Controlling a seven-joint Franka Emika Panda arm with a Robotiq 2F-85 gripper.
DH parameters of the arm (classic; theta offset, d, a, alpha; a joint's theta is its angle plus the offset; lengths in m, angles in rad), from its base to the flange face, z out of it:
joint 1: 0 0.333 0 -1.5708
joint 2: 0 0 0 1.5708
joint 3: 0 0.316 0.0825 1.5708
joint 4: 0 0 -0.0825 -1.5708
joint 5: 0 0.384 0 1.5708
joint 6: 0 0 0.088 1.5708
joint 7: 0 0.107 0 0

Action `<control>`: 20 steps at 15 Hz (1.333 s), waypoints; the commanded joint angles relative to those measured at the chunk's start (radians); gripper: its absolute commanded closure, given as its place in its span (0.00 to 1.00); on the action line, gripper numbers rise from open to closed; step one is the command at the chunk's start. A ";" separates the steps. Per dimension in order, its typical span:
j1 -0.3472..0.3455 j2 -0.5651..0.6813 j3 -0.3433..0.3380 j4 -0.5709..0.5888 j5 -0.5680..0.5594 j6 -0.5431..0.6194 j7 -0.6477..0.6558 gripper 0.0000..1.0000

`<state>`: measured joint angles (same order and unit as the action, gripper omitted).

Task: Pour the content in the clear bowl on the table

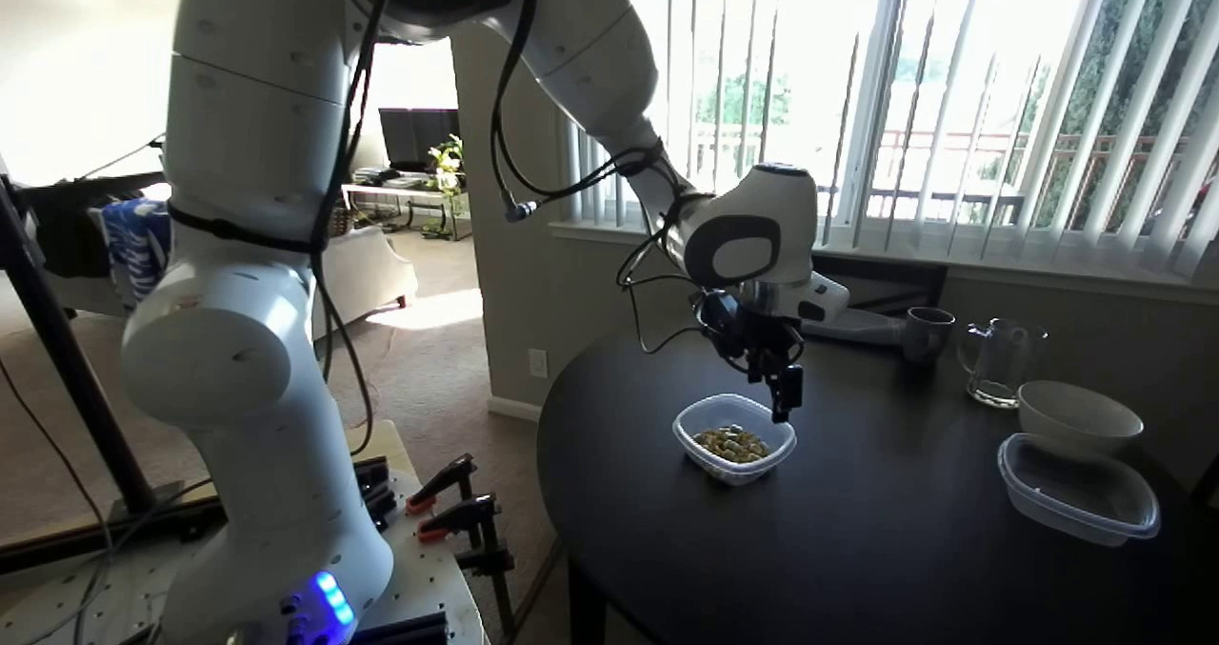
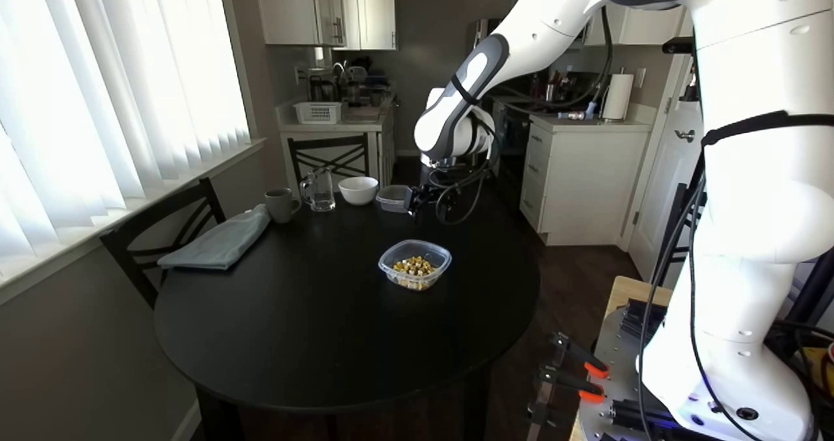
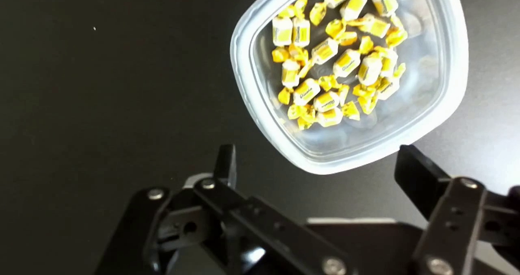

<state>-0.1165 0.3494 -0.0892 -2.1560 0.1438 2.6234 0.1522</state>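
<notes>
Grabbing seemed the step; next, the gripper (image 3: 317,161) likely had to pinch the clear plastic bowl (image 3: 394,124) and tip it. Two fingers (image 3: 415,171) stood wide apart, empty. That one bowl sat on one round black table (image 2: 293,311), toward one o'clock from them in the wrist view, about fifteen twist-wrapped candies (image 3: 347,63) inside.

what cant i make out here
Print on the candies: wrist view, too small and blurred.
Part of the clear bowl: wrist view, cut off by top edge.
Right end of the flat tub: in an exterior view, behind the pincer.
Bottom inside the gray mug: both exterior views, hidden by its wall.
</notes>
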 commanded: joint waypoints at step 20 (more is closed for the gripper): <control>0.035 0.080 -0.181 -0.056 -0.371 0.138 -0.141 0.00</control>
<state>-0.0855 0.5259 -0.2597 -2.0898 -0.1703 2.7329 0.0613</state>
